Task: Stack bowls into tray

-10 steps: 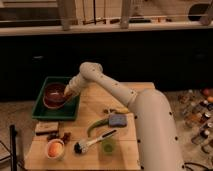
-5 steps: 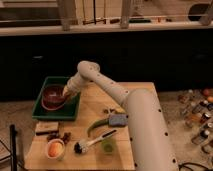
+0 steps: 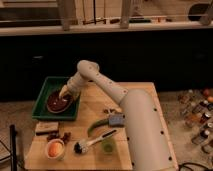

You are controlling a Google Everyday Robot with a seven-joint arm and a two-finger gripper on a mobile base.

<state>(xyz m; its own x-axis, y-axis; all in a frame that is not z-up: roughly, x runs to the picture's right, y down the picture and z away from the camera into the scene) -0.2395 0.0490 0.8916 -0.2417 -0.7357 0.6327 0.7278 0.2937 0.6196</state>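
A dark red-brown bowl lies inside the green tray at the table's back left. My gripper is at the bowl's right rim, inside the tray, with the arm reaching in from the right. The gripper hides part of the rim. I see only this one red-brown bowl.
In front of the tray lie a small wooden block and some dark bits. A white bowl with an orange, a brush, a small green bowl, a green curved item and a grey-blue block sit toward the front. Bottles stand at the right.
My gripper has shifted slightly left over the bowl in the tray. The bowl has stayed in the tray.
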